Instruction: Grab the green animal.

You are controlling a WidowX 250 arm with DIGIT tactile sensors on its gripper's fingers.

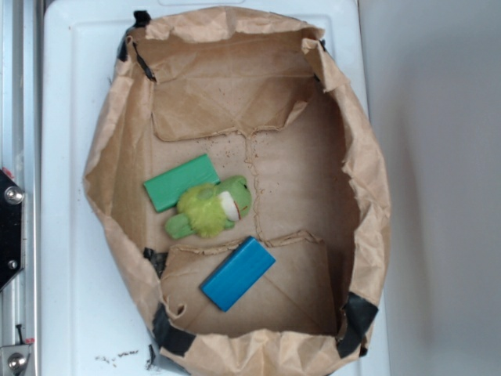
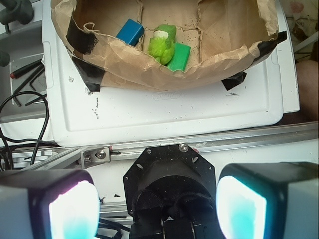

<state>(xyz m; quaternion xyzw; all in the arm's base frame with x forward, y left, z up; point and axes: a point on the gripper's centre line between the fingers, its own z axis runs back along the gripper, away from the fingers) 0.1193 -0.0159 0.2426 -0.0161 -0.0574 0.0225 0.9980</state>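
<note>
**Frog sitting in the bag, gripper nowhere close**

The fuzzy yellow-green plush frog [image 1: 212, 207] lies on the floor of the cut-down brown paper bag [image 1: 368, 180], touching a flat green rectangular block [image 1: 180, 182], with a blue rectangular block [image 1: 237, 272] near its other side. The gripper [image 2: 158, 206] is spread wide, well apart from the bag, holding nothing.

The fuzzy yellow-green plush frog [image 1: 210, 209] lies on its side, touching the green block [image 1: 181, 182].
</note>
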